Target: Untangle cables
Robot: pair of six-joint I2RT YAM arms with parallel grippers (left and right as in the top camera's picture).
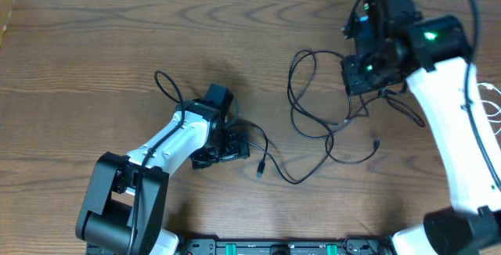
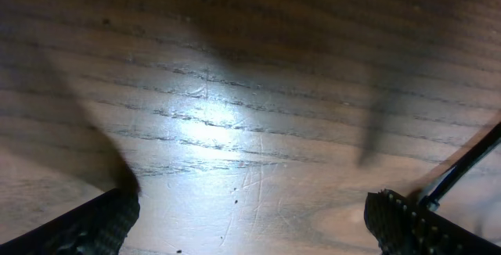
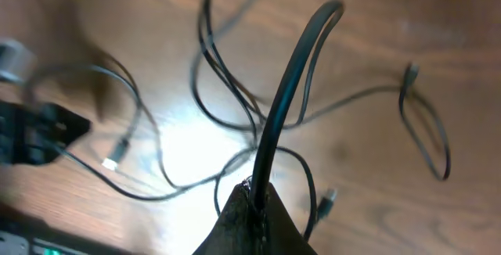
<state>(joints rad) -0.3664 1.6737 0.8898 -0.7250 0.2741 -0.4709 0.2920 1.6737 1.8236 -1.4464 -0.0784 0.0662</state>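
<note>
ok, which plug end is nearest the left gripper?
The plug end just right of the left gripper; the other loose plug lies far right, beside the tangle.

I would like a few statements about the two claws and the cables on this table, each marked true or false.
1. The right claw is shut on a black cable. True.
2. The left claw grips a cable. False: it is open, with only the bare table inside it.
3. The table is white plastic. False: it is brown wood.
4. A small plug lies on the table near the left claw. True.
</note>
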